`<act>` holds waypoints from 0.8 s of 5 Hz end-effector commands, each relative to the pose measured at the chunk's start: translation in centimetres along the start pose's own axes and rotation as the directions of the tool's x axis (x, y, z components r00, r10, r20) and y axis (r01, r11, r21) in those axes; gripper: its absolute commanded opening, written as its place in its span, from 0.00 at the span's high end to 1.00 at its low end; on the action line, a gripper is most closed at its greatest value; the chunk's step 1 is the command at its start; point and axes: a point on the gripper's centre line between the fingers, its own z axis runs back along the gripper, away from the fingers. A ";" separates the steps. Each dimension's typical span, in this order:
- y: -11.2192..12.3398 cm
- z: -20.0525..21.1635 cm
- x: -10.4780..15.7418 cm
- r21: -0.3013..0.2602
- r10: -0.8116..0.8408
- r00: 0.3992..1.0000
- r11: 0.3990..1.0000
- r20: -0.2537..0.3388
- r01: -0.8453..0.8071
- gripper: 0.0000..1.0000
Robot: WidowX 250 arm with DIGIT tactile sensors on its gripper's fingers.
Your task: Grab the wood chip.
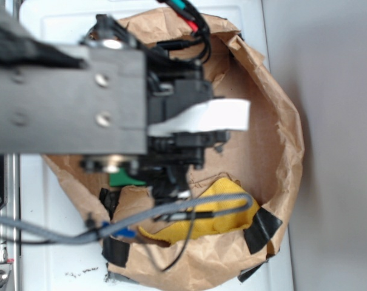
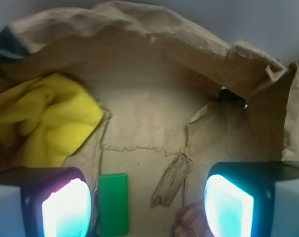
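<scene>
Wrist view: gripper spread wide, nothing between the pads; left pad and right pad glow cyan at the near bottom corners. Wood chip lies on the brown paper floor between the two pads, closer to the right one, tilted with its far end leaning right, untouched by either pad. Green block lies flat to the left of the chip, just beside the left pad, clearly apart from the chip. Orange ribbed seashell sits at the near edge just right of the chip's near end, partly cut off by the frame; contact with the chip unclear. Yellow cloth is bunched at the far left against the paper wall. Crumpled brown paper bag rims the whole area, with a torn flap on the far right.

Exterior view: robot arm covers most of the bag; the chip is hidden beneath it. A corner of the green block and the yellow cloth show below the arm. Black tape patches the bag's near rim. Grey cable crosses the near side.
</scene>
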 end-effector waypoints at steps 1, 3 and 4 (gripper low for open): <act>2.1 -2.7 -0.6 0.043 0.394 0.919 0.918 0.026 -0.395 0.00; 4.1 -3.5 -0.8 -0.070 0.606 0.795 0.795 0.036 -0.603 0.00; 4.3 -4.7 0.0 -0.079 0.513 0.856 0.858 0.070 -0.508 0.00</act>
